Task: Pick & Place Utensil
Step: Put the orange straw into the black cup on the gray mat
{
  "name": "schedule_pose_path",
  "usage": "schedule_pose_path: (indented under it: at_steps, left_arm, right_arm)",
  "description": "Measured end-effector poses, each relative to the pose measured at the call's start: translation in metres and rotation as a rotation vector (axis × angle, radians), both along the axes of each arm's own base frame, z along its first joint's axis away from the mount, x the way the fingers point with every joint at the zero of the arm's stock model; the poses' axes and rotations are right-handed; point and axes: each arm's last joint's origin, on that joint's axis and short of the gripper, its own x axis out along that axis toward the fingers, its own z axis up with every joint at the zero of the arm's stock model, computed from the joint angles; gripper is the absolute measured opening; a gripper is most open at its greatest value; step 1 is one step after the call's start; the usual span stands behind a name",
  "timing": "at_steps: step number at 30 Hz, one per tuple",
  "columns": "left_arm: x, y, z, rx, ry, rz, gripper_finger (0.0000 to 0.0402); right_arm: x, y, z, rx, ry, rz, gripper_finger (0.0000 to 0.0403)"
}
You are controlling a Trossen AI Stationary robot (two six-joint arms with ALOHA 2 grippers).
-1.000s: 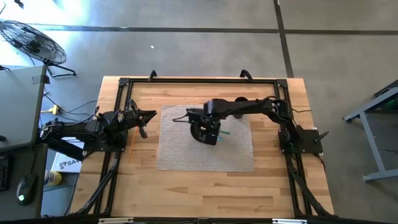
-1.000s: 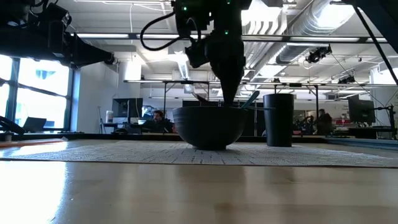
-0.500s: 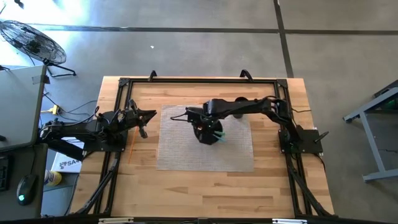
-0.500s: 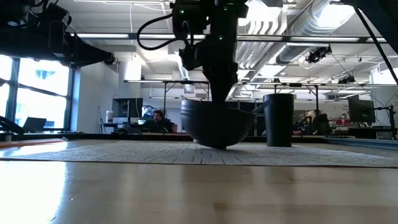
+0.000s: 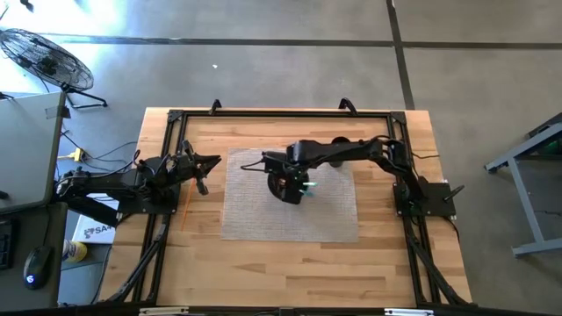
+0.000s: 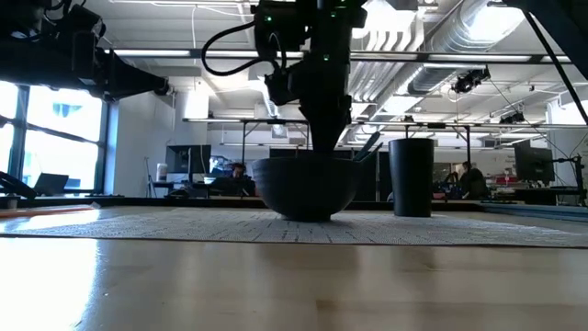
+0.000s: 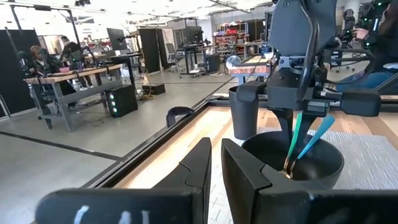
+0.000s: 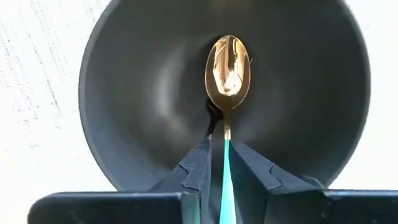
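Note:
A dark bowl [image 5: 283, 187] [image 6: 305, 188] rests by its base on a grey woven mat [image 5: 263, 219]. My right gripper [image 5: 294, 182] [image 8: 224, 168] hangs over the bowl, opening around a spoon with a teal handle and a gold head [image 8: 227, 65]. The left wrist view shows a second teal handle [image 7: 316, 137] leaning inside the bowl [image 7: 323, 168]. A dark cup [image 6: 411, 176] [image 7: 249, 112] stands behind the bowl. My left gripper [image 5: 200, 167] [image 7: 216, 168] waits near the table's left edge, fingers shut, touching nothing. My right gripper has the spoon's teal handle [image 8: 224, 177] between its two parting fingers, coming from above and pointing down. The spoon stands nearly upright [image 7: 297, 134] with its gold head low inside the bowl. I cannot tell whether the head touches the bowl's floor.
A black frame [image 5: 281, 114] runs around the work area on the wooden table. The mat extends toward the near edge and the right of the bowl. Bare wood [image 5: 299, 272] lies nearer still. People and desks show far off in the room.
My right gripper has shifted slightly toward the table's left edge, now opening around the spoon. Half a second ago the bowl was tipped, with one side raised off the mat. It now sits level again, slid a little toward the table's left edge.

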Motion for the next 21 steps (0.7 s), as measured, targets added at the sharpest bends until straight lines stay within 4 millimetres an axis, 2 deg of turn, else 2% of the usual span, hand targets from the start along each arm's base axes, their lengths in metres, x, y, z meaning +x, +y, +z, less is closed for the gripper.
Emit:
schedule_pose_path:
  at_steps: [4,8,14,18,21]
  left_arm:
    - [0.0,0.0,0.0,0.0,0.001,0.0,0.0035]
    - [0.0,0.0,-0.002,-0.047,-0.002,-0.016,0.0035]
    - [0.002,-0.003,-0.011,-0.04,0.101,-0.114,0.0035]
    - [0.001,-0.002,-0.007,-0.056,0.14,-0.089,0.0035]
    - [0.001,-0.001,-0.002,-0.139,0.231,-0.039,0.0035]
  right_arm:
    - [0.002,0.002,0.012,-0.017,-0.01,0.003,0.0054]
    - [0.004,0.014,0.027,-0.079,-0.023,0.027,0.0054]
    - [0.014,0.054,0.033,-0.153,-0.135,0.107,0.005]
    - [0.019,0.087,0.036,-0.173,-0.228,0.166,0.0036]
    - [0.021,0.11,0.038,-0.168,-0.288,0.208,0.0024]
